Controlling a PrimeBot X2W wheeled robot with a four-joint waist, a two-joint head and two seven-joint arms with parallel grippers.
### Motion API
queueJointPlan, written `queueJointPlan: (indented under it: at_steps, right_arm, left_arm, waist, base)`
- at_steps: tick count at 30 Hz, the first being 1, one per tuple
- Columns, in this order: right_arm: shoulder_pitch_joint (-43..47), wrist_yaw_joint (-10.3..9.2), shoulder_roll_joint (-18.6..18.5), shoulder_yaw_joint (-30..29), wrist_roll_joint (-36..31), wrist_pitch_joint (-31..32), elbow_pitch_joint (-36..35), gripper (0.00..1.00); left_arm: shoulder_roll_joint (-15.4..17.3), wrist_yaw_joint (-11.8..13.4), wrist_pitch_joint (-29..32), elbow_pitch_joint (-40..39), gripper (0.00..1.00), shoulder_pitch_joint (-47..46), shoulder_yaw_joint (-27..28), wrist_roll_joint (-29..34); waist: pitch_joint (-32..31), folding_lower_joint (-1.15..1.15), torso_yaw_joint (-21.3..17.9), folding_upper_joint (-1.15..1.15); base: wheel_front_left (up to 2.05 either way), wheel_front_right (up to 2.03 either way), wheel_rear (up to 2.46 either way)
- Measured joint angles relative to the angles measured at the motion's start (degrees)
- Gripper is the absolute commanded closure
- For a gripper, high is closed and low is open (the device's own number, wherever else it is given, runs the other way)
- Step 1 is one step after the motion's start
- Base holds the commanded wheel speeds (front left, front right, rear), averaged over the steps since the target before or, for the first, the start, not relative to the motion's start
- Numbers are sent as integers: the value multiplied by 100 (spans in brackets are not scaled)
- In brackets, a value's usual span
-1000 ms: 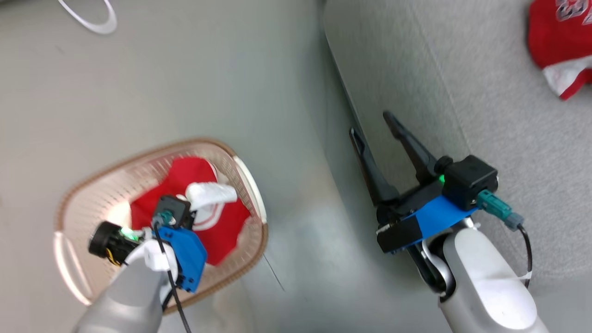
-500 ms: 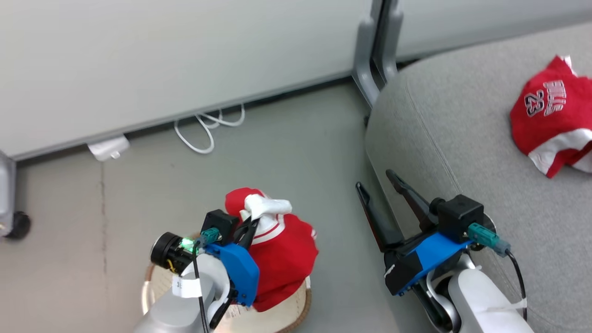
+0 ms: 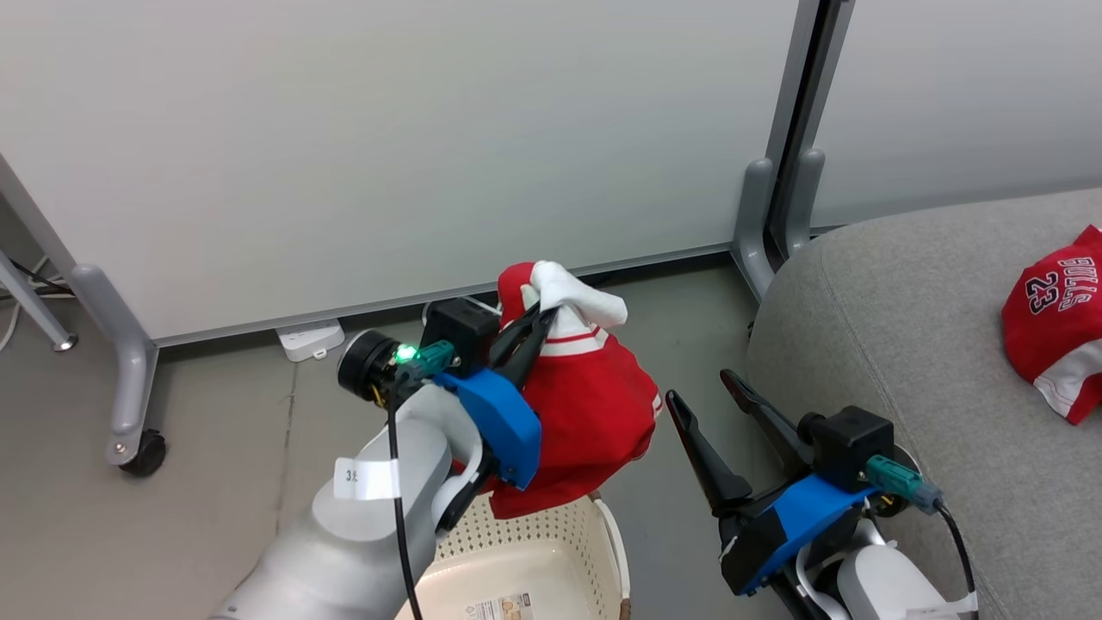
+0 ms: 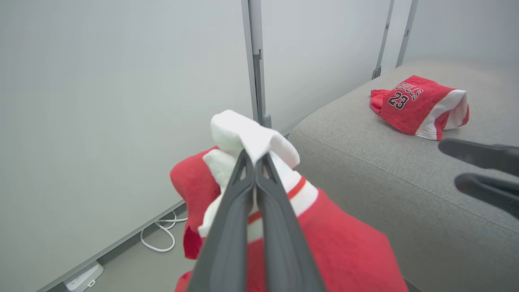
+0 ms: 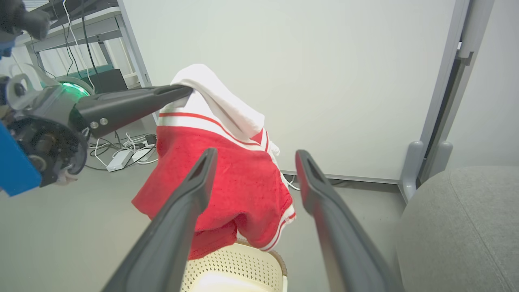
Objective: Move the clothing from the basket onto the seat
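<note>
Two red garments make up the load, and one hangs from my left gripper [image 3: 545, 317], whose fingers are pressed together on its bunched white band. That held garment [image 3: 594, 405] dangles just above the basket [image 3: 616, 551], its long axis roughly vertical, with the white band at the top and the red hem pointing down toward the basket's mouth. To carry it well, I judge I should hold the pinch firm, raise the hem enough to clear the seat's rounded edge, and swing rightward without brushing my other arm. My right gripper [image 3: 699, 387] stands between the garment and the seat, fingers spread wide and holding nothing. Further right is the seat [image 3: 904, 344], grey and broad, with the other garment [image 3: 1055, 319] already lying on it, "BULLS 23" print facing up. I would set mine down beside that one.
</note>
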Motion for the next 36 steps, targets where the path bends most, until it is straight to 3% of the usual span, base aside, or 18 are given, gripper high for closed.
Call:
queueJointPlan:
  at_steps: [21,36]
  right_arm:
    - [250,-1,62,494,213,197,87,0]
    - [-399,0,175,1200,769,-40,926,0]
  left_arm:
    - [-93,-1,89,-115,100,-279,-92,-153]
    - [-145,0,67,-125,100,-349,-229,-168]
  waist:
    - [-66,1,-11,0]
    - [40,2,110,0]
  base:
    - [0,0,0]
    - [0,0,0]
